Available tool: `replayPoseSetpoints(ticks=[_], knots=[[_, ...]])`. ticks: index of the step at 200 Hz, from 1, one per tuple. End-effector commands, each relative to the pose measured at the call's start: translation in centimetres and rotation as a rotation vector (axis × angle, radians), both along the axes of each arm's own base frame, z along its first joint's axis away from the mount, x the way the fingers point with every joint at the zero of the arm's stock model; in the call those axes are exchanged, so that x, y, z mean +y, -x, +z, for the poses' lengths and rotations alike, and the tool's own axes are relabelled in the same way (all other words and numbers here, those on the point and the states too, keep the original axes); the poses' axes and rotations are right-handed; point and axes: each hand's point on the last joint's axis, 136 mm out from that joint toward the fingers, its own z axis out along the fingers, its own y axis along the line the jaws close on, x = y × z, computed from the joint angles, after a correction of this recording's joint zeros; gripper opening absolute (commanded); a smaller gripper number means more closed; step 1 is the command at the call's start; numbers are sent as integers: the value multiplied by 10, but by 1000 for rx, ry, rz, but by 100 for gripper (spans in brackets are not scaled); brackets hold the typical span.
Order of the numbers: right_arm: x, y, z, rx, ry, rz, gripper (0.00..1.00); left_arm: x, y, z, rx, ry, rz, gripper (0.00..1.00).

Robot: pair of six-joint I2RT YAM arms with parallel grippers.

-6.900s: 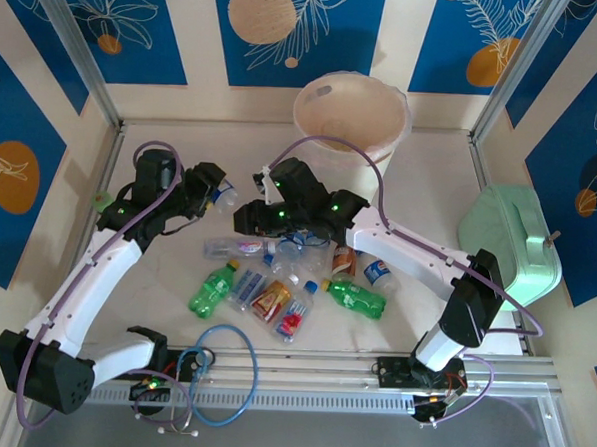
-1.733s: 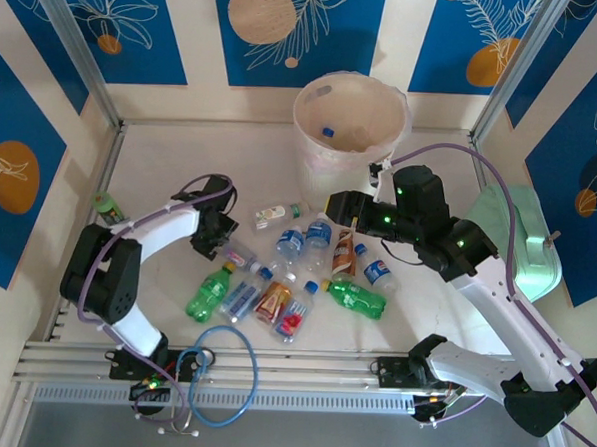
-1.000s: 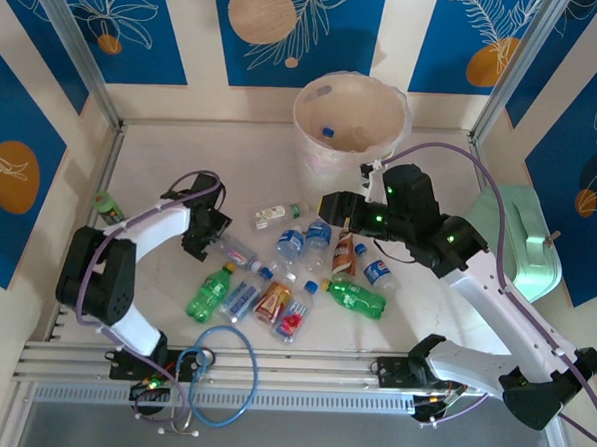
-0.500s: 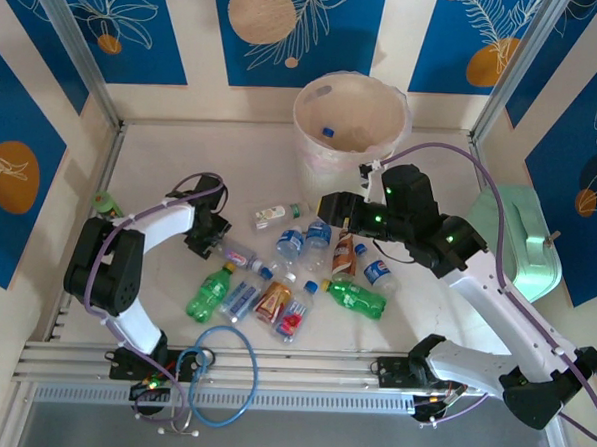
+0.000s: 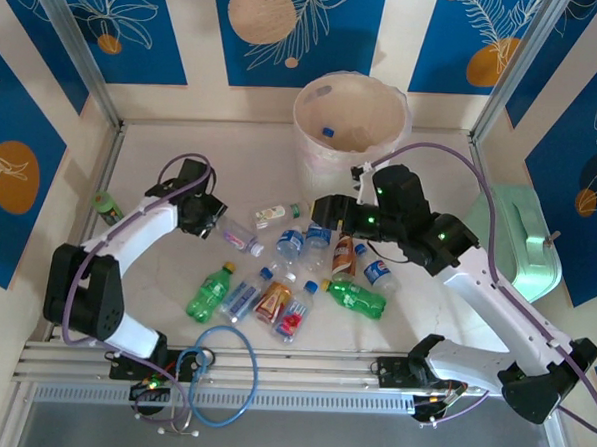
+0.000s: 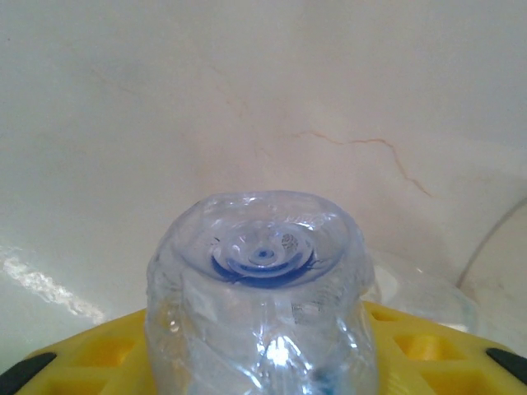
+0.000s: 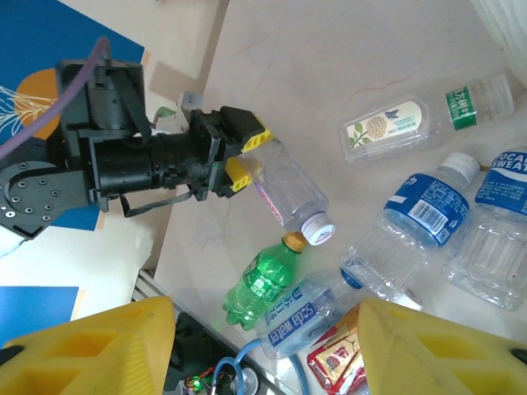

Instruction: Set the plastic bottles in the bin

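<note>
My left gripper [image 7: 245, 156] grips a clear pink-labelled bottle [image 7: 290, 194] by its base, left of the bin [image 5: 321, 167] and well apart from it. I'd raise it above the bin's rim before releasing. My right gripper [image 5: 321, 209] hangs wide beside the bin.

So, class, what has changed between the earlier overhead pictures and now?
The left gripper has taken hold of a clear bottle. A blue-capped bottle has landed in the bin. The open right gripper moved right. The pile itself stayed put.
</note>
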Motion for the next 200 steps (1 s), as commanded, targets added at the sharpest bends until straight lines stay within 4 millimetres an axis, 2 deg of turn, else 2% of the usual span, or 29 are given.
replayPoseSetpoints(ticks=[1,29,64,95,165,200], knots=[[12,4,10,-19,-32,50,61,-3,5,30,-42,57,-27,48],[40,13,9,35,-83,183,62,-15,5,69,-140,143,-67,49],[73,21,-8,99,-58,292,61,-35,0,120,-274,270,-130,49],[88,18,-18,120,-41,311,61,-45,2,150,-340,322,-181,49],[103,1,-32,144,-14,299,60,-65,10,176,-399,436,-241,48],[108,-2,-35,146,-12,309,57,-68,10,178,-398,445,-247,48]])
